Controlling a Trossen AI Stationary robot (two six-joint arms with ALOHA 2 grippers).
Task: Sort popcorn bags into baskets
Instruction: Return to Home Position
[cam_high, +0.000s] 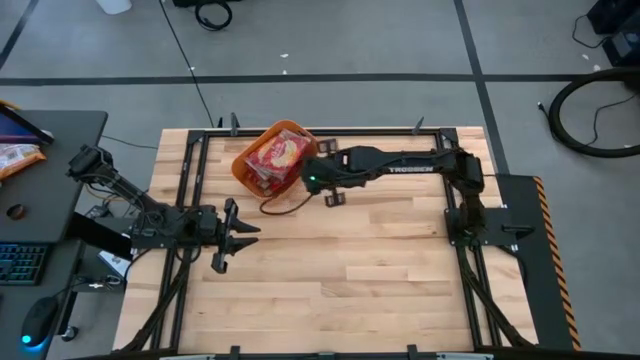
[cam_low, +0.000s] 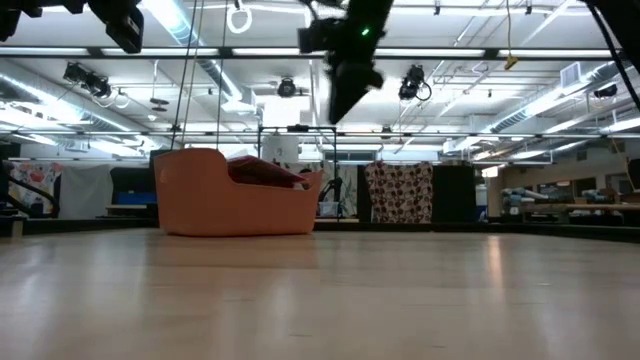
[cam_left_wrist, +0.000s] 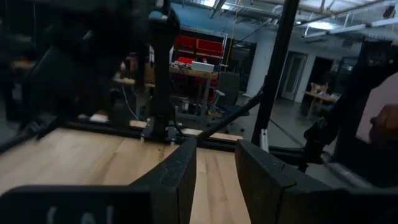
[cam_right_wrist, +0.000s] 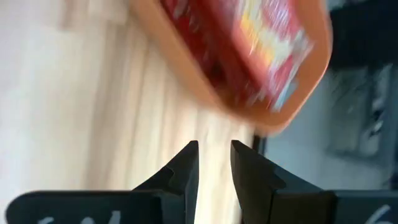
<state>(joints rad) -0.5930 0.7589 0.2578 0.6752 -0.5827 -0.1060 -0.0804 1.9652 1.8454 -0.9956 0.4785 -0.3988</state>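
Orange tub on the wooden table — red popcorn bags above its rim, dark arm overhead

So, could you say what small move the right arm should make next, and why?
Probably draw the right gripper back from the tub: it is open and empty, the bags lie in the tub, none shows on the table. The left gripper waits at left.

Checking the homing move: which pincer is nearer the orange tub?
The right pincer, raised just beside the tub at the far edge of the table. The left pincer sits well off, near the table's left side.
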